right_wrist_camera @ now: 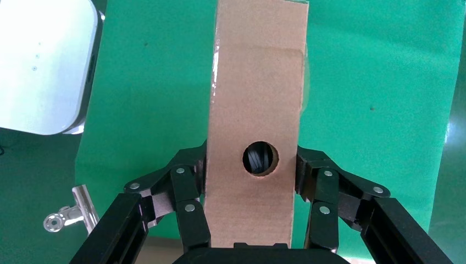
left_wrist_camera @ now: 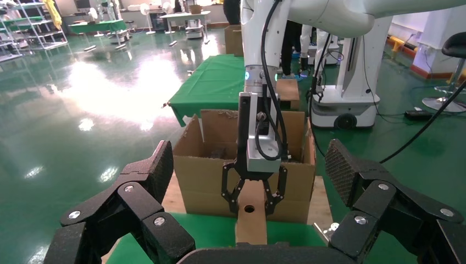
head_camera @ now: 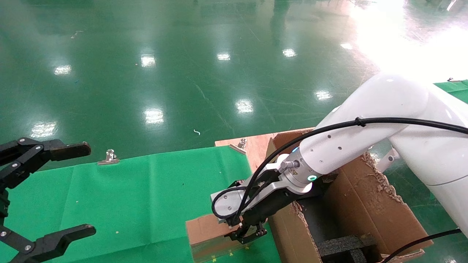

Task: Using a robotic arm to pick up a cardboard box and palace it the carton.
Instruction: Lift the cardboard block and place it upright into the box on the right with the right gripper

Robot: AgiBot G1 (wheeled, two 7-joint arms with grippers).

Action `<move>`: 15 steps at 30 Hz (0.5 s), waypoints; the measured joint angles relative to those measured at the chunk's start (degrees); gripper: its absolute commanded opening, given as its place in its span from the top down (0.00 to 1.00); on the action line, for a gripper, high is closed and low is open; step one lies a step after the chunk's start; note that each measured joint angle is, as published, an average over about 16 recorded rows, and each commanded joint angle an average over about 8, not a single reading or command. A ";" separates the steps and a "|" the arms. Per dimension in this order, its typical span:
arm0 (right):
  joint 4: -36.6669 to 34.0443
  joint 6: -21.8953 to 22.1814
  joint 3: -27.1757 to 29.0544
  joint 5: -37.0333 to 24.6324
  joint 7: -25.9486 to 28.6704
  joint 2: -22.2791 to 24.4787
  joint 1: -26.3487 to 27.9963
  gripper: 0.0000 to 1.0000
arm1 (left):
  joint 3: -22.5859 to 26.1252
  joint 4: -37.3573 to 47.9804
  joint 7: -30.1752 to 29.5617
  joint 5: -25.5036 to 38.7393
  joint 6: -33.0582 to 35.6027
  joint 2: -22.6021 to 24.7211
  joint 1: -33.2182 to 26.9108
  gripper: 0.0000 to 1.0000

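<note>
Box [right_wrist_camera: 253, 110], holed face up, is clamped between the jaws of the right gripper [head_camera: 245, 233] on the green cloth [head_camera: 139, 197], just left of the carton [head_camera: 369, 208]; left gripper [head_camera: 47, 193] is held apart-jawed at far left.

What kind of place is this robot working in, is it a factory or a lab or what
Most likely a factory-style robot test hall. A wide glossy green floor runs far back, other tables draped in green cloth stand along it, and a second white robot base is parked behind the carton.
</note>
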 measured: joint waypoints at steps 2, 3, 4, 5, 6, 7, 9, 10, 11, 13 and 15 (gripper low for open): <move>-0.14 -0.12 -0.01 0.13 0.08 0.01 0.17 1.00 | 0.00 0.00 0.00 0.00 0.00 0.00 0.00 0.00; -0.26 -0.20 -0.01 0.26 0.11 0.02 0.34 1.00 | 0.00 0.00 0.00 0.00 0.00 0.00 0.00 0.00; -0.41 -0.27 0.01 0.43 0.14 0.06 0.57 1.00 | 0.00 0.00 0.00 0.00 0.00 0.00 0.00 0.00; -0.59 -0.37 0.03 0.65 0.16 0.10 0.86 1.00 | 0.00 0.00 0.00 0.00 0.00 0.00 0.00 0.00; -0.80 -0.47 0.04 0.90 0.17 0.16 1.24 1.00 | 0.00 0.01 0.00 0.00 0.00 0.00 0.00 0.00; -1.03 -0.59 0.05 1.20 0.18 0.23 1.69 1.00 | 0.01 0.01 0.00 0.00 0.00 0.00 0.00 0.00; -1.61 -0.83 0.07 1.97 0.16 0.44 2.88 1.00 | 0.01 0.01 0.01 0.00 0.00 0.00 -0.01 0.00; -1.95 -0.95 0.06 2.43 0.14 0.57 3.60 1.00 | 0.01 0.01 0.01 0.00 0.00 0.00 -0.01 0.00; -2.33 -1.08 0.05 2.94 0.11 0.72 4.42 1.00 | 0.01 0.01 0.01 -0.01 0.00 0.00 -0.01 0.00; -3.19 -1.35 -0.03 4.13 0.01 1.07 6.35 1.00 | 0.02 0.02 0.01 -0.01 0.00 0.00 -0.01 0.00; -4.20 -1.62 -0.17 5.44 -0.13 1.49 8.65 1.00 | 0.02 0.02 0.01 -0.01 0.00 0.00 -0.01 0.00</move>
